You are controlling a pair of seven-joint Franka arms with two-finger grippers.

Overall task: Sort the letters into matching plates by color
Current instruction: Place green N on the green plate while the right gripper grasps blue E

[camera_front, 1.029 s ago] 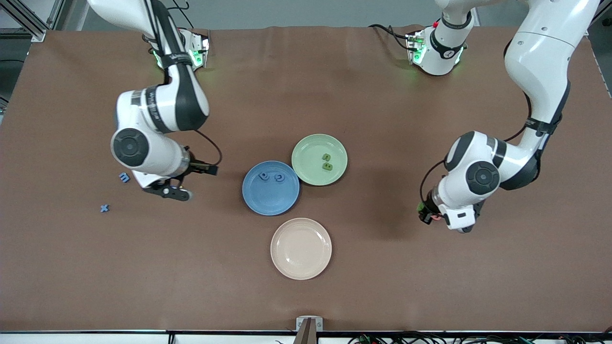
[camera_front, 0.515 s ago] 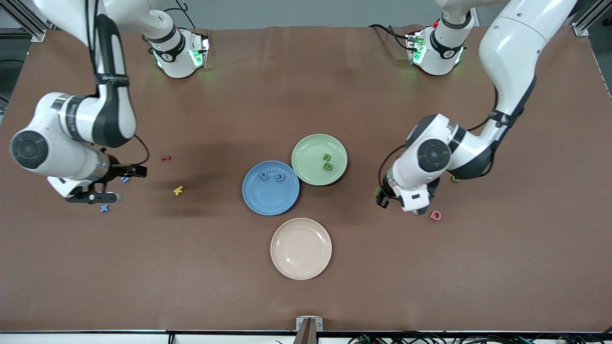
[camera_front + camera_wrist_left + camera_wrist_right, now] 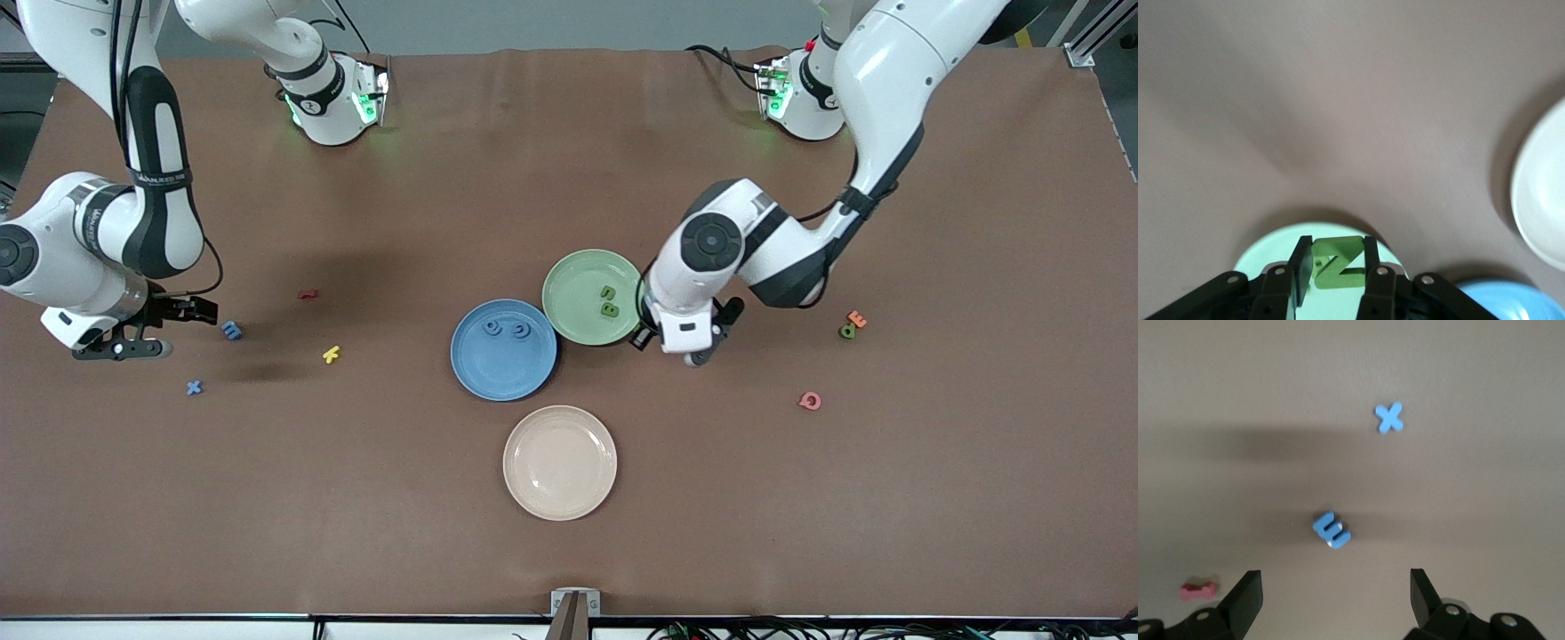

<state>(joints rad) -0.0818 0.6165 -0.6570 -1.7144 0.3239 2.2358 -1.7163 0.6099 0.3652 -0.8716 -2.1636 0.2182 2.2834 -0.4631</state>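
My left gripper (image 3: 683, 347) hangs at the rim of the pale green plate (image 3: 578, 277) on the side toward the left arm's end. It is shut on a green letter Z (image 3: 1338, 263), which hangs over that plate's edge (image 3: 1268, 252). Two green letters (image 3: 609, 302) lie in the green plate. The blue plate (image 3: 503, 360) holds two blue letters (image 3: 505, 329). My right gripper (image 3: 147, 340) stands open over the table near the right arm's end. A blue letter (image 3: 1332, 529) lies just ahead of its fingers, and a blue X (image 3: 1389, 417) lies a little past that.
A cream plate (image 3: 559, 462) sits nearer the front camera than the blue one. A yellow letter (image 3: 332, 355) and a red one (image 3: 308, 293) lie between my right gripper and the plates. Pink (image 3: 809, 401), orange (image 3: 857, 318) and green (image 3: 847, 332) letters lie toward the left arm's end.
My left arm has swung in from its end of the table to the green plate, carrying the green Z. The right arm has moved out to the two loose blue letters.
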